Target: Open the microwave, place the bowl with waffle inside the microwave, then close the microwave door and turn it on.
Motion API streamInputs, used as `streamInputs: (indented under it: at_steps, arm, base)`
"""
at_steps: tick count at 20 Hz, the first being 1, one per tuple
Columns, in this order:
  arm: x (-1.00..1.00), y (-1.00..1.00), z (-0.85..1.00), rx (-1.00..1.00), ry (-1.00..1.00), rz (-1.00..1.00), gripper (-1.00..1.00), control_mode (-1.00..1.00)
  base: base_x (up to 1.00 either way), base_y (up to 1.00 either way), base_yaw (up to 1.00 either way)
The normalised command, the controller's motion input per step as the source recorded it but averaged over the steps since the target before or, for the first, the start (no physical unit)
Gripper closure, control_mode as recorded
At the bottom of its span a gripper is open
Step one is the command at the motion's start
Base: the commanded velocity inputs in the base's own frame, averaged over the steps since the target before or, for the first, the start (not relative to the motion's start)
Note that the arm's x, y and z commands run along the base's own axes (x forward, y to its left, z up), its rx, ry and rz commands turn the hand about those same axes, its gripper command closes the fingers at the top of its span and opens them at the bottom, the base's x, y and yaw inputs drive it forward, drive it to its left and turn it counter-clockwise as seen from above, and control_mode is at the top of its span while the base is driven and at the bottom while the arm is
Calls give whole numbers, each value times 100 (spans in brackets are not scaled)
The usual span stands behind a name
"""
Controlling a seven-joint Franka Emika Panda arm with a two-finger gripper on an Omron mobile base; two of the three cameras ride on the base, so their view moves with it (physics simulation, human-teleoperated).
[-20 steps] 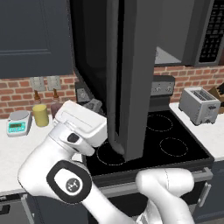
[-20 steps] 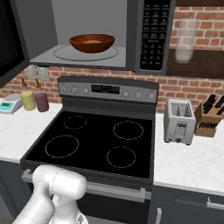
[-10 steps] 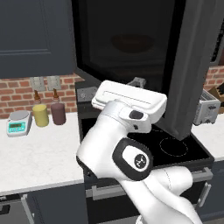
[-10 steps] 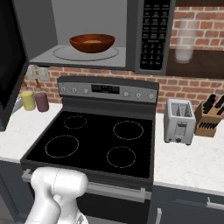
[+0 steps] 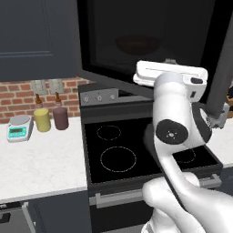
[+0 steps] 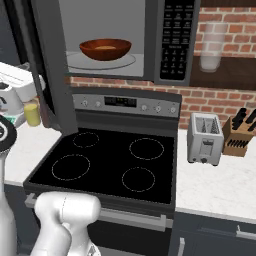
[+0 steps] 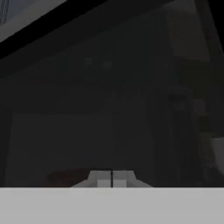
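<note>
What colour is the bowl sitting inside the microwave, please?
The bowl is reddish-brown, like wood; the right base view shows it best.

The microwave (image 6: pixel 150 40) is mounted above the stove (image 6: pixel 107 162). The bowl (image 6: pixel 105 49) is set on the turntable (image 6: pixel 102 61) inside the cavity, and the waffle (image 6: pixel 106 47) is held in the bowl. The microwave door (image 6: pixel 50 65) is swung partly out at the cavity's left side. The keypad (image 6: pixel 175 37) is placed right of the cavity. On the surface (image 6: pixel 220 185) right of the stove, the toaster (image 6: pixel 205 139) is stood before the knife block (image 6: pixel 240 132). On the surface left of the stove, two bottles (image 5: pixel 51 119) are stood side by side near the back edge, with a scale (image 5: pixel 19 127) further left.
</note>
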Motion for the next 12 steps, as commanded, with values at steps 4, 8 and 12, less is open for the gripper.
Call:
streamInputs:
  at_steps: [4, 8, 12]
  arm:
    - [87, -43, 50, 20, 20, 41, 100, -100]
    - [100, -26, 16, 20, 41, 17, 100, -100]
    - [100, -9, 1, 9, 19, 11, 100, -100]
  base:
    - [0, 0, 0]
    - [0, 0, 0]
    - [0, 0, 0]
